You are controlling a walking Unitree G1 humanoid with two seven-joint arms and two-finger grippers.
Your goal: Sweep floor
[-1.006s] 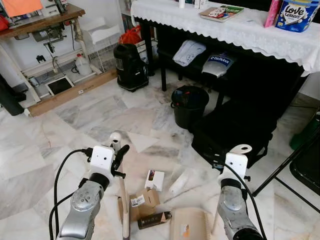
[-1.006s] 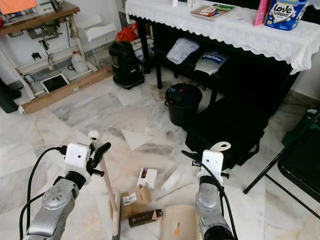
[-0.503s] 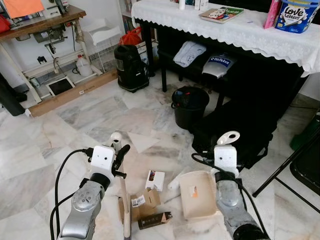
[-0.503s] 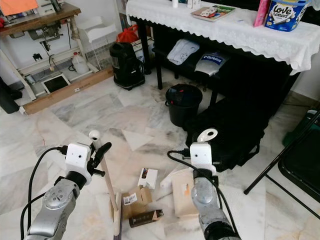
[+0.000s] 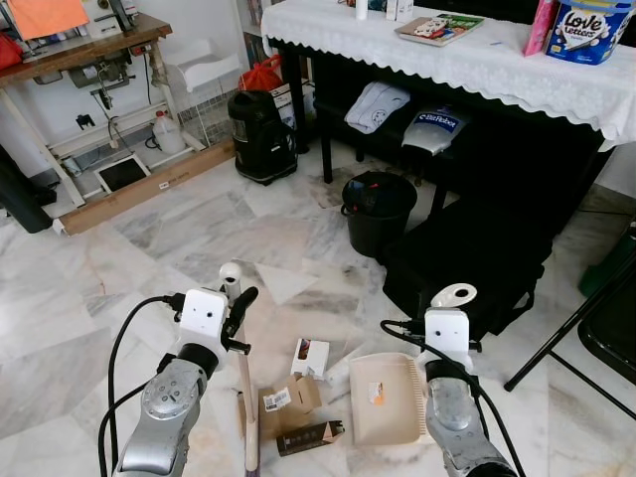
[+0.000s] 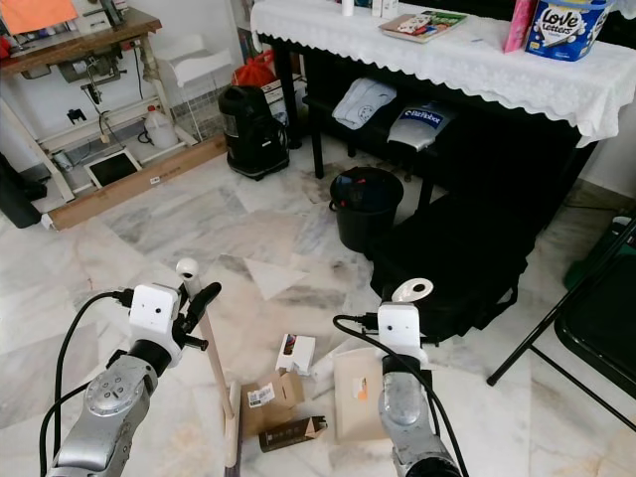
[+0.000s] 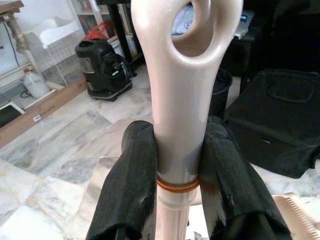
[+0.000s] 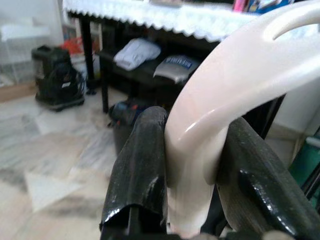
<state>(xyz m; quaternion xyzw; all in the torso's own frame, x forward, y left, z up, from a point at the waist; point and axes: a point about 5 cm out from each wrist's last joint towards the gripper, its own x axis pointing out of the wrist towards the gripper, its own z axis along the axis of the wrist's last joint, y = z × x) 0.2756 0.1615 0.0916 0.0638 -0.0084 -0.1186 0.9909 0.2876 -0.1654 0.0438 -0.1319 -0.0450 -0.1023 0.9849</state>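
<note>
My left gripper (image 5: 236, 298) is shut on the cream handle of a broom (image 5: 241, 373), whose stick runs down to the floor at the lower left. In the left wrist view both black fingers (image 7: 131, 185) clamp the broom handle (image 7: 180, 120). My right gripper (image 5: 449, 308) is shut on the cream handle of a beige dustpan (image 5: 386, 397), which sits low over the floor to the right of the litter. The right wrist view has the dustpan handle (image 8: 205, 145) squeezed between its fingers (image 8: 142, 165). Litter lies between them: a small white box (image 5: 309, 357), a torn brown carton (image 5: 280, 400) and a dark wrapper (image 5: 309, 436).
A black bin (image 5: 377, 211) stands ahead, beside a black bag (image 5: 467, 263) under the table with a white lace cloth (image 5: 467, 60). A black vacuum (image 5: 260, 134) and a wooden bench (image 5: 79, 45) stand at the back left. A dark chair leg (image 5: 571, 323) crosses at the right.
My right arm has swung the dustpan up from the bottom edge and to the left of the arm, then lowered it slightly beside the litter. The left arm and broom stayed put.
</note>
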